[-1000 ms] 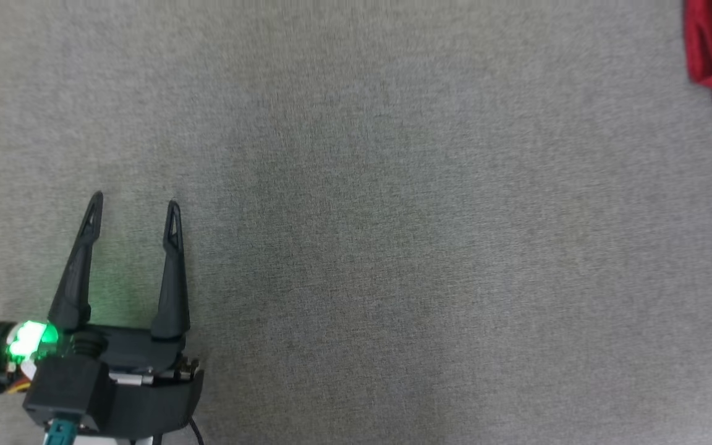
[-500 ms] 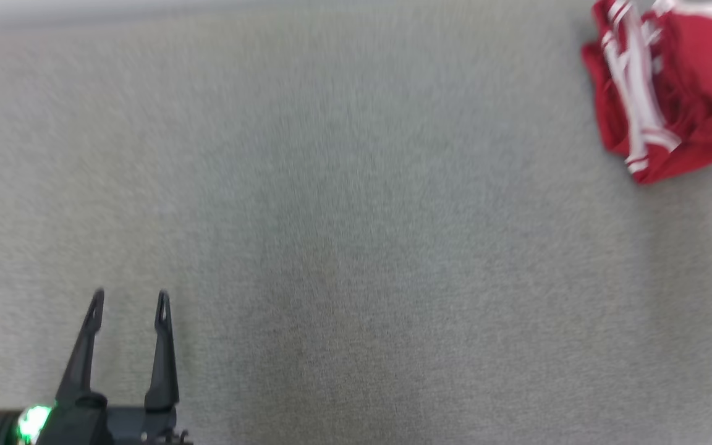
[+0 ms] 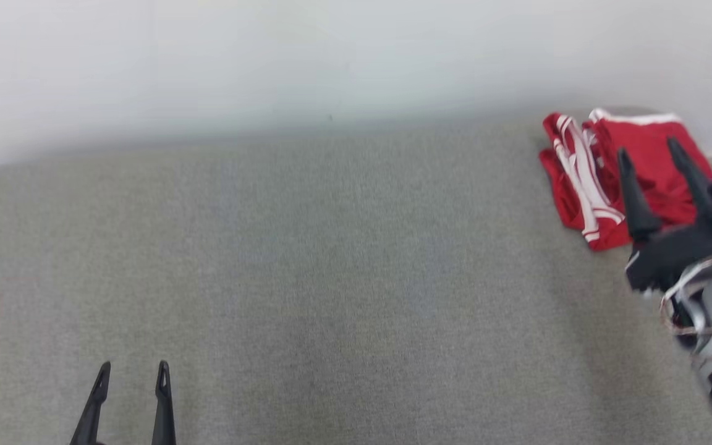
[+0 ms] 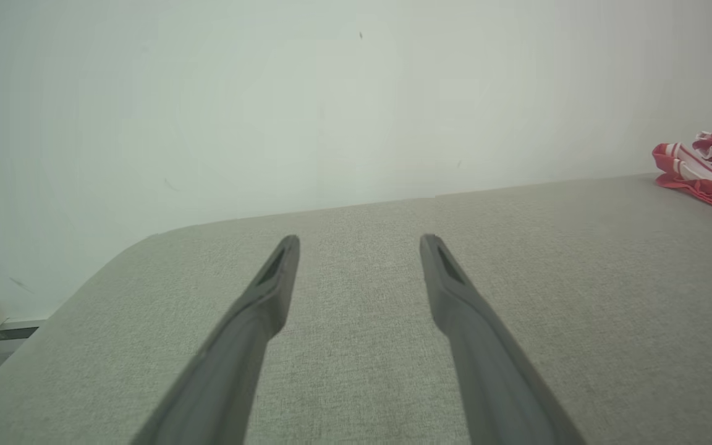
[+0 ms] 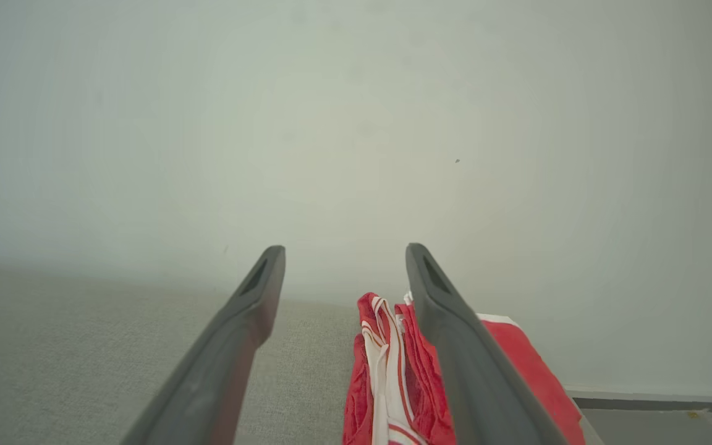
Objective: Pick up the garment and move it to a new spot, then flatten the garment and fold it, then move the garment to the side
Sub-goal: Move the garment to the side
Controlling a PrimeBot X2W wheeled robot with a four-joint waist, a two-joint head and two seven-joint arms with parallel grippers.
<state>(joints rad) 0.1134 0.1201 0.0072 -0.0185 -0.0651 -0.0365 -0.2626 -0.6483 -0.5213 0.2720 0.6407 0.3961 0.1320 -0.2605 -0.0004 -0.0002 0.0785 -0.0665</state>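
A grey fabric surface [image 3: 331,278] with one rounded corner ran back to a plain pale wall [image 3: 269,55], softly lit.

The red, white-striped garment [image 3: 572,185] is seen bunched on the grey surface [image 3: 331,278]. The right gripper [image 3: 649,146] is held at its near side, fingers spread; the left gripper [image 3: 133,364] is held well apart from it, likewise spread.
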